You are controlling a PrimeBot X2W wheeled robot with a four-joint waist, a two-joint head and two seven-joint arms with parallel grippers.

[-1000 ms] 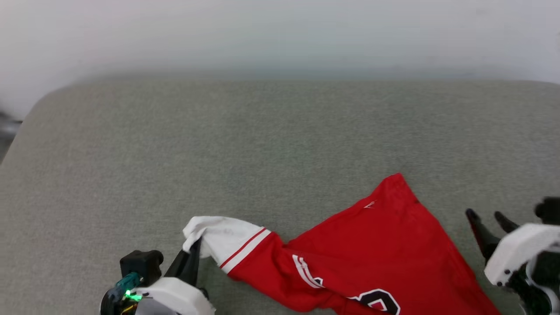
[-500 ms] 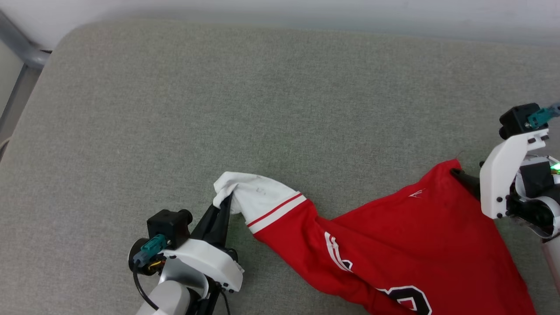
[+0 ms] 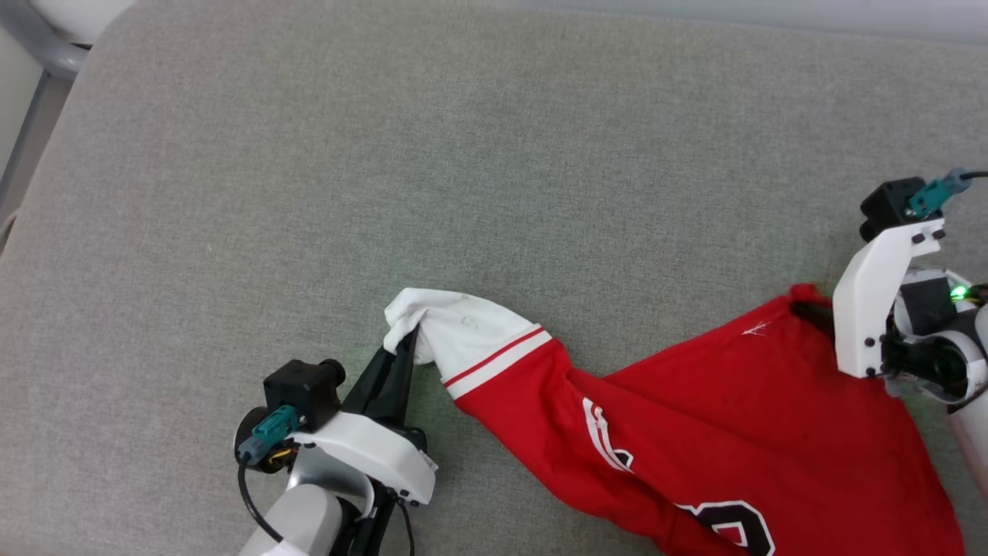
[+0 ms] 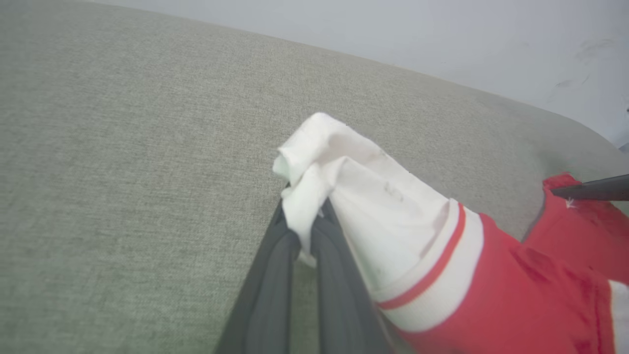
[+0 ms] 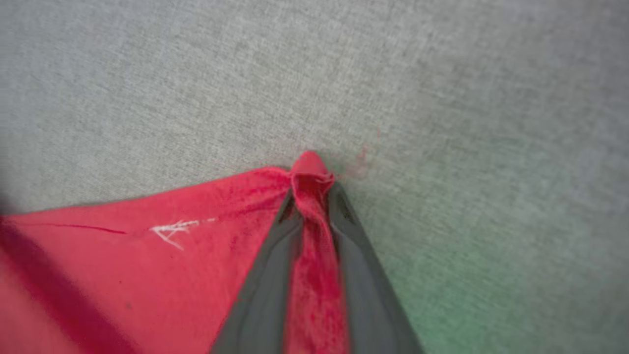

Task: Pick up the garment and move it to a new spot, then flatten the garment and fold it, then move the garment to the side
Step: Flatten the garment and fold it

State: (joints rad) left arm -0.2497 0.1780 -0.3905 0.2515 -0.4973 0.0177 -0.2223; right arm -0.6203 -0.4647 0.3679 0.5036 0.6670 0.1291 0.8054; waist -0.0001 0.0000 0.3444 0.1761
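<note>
Grey-green fabric cushion (image 3: pixel 463 154), rounded far-left corner, red-and-white garment (image 3: pixel 733 432) lying rumpled across its near right part.

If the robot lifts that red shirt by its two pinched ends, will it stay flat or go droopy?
Probably droopy: the shirt bunches and wrinkles where the left gripper and right gripper pinch it, so its middle would likely sag. It looks thin, so it is likely light. It shouldn't roll or break.
</note>
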